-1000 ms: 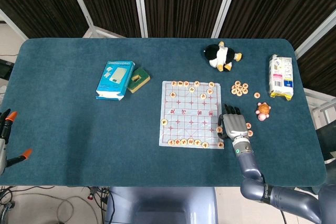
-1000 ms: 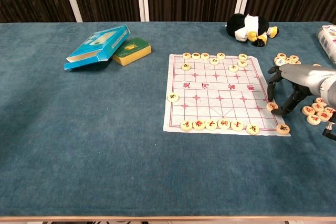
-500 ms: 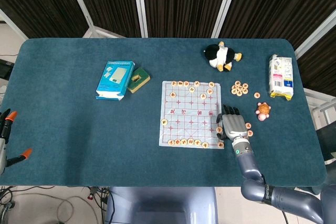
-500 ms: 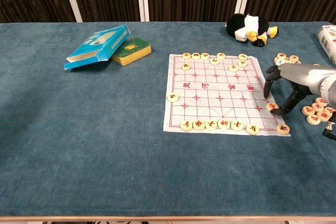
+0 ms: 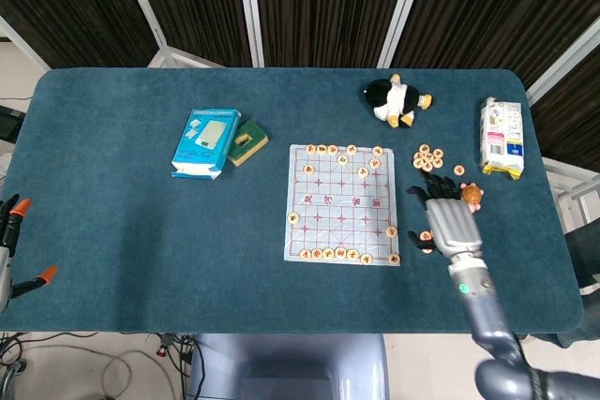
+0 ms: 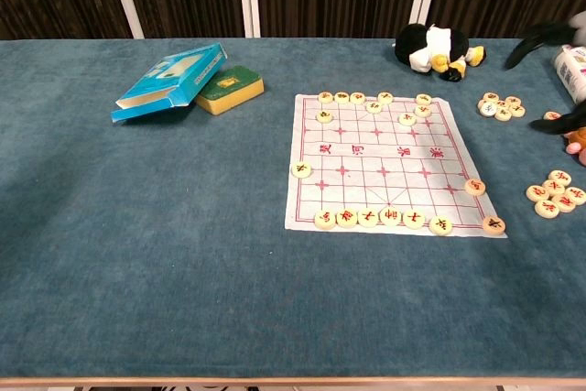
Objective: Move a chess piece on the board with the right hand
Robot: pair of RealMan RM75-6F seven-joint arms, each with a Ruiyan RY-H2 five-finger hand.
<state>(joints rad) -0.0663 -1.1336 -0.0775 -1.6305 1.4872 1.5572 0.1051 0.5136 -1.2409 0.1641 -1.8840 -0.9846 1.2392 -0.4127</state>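
The right hand point(image 5: 451, 222) is off the board point(image 5: 339, 204), over the blue table point(image 5: 112, 231) to the right of it. Its fingers are spread and it holds nothing. A round chess piece point(image 5: 391, 231) sits on the right edge of the board, apart from the hand. More pieces point(image 5: 428, 157) lie in a pile near a penguin toy point(image 5: 395, 100). The left hand can be seen at the far left.

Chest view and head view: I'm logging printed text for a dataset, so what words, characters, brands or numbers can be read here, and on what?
Nothing reads with certainty.
White paper chess board: red characters across its middle row, too small to read.
Round wooden chess pieces: red and dark characters, blurred.
Blue cardboard box: print illegible.
Green rectangular pack: small emblem, unreadable.
White and yellow packet: print illegible.
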